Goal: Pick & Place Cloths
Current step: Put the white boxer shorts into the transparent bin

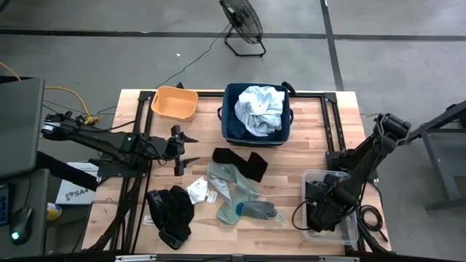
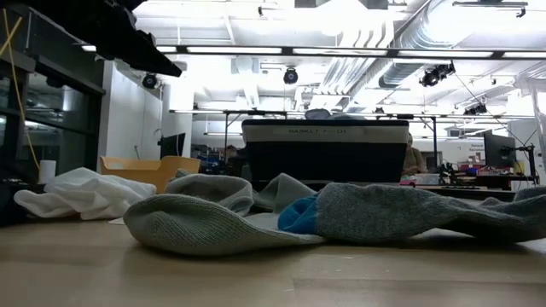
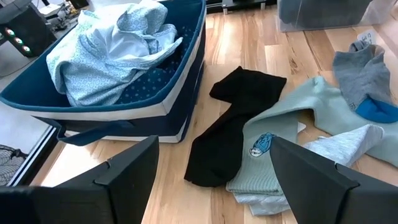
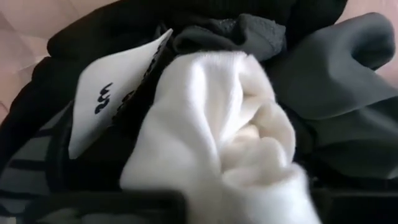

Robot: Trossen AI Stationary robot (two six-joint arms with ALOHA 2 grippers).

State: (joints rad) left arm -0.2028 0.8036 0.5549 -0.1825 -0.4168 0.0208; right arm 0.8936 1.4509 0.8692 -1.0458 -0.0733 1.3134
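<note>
My left gripper [image 1: 186, 149] hovers open and empty over the table's left half, facing the navy bin [image 1: 231, 124], which holds a pale blue-white shirt [image 1: 261, 109]. In the left wrist view the left gripper [image 3: 214, 146] looks toward a black piece [image 3: 230, 124] and grey-green socks [image 3: 311, 118] lying flat on the table. A small white piece [image 1: 198, 191] and another black piece [image 1: 172, 211] lie nearer the front. My right gripper [image 1: 314, 217] reaches down into a clear plastic bin [image 1: 314, 175] at the right and is shut on a white cloth [image 4: 211, 118] amid black pieces [image 4: 323, 81]. My right gripper has a bunched fold of the white cloth [image 4: 261, 186] between its two fingers, coming from above into the clear bin. The cloth's other end rests on the black pieces in the bin beside a white label [image 4: 118, 93]. The contact itself is blurred.
An orange tub [image 1: 175, 102] stands at the far left beside the navy bin. The socks [image 2: 256, 217] and the white piece [image 2: 81, 200] fill the table's middle in the low view. Bare wood lies along the front edge and between the socks and the clear bin.
</note>
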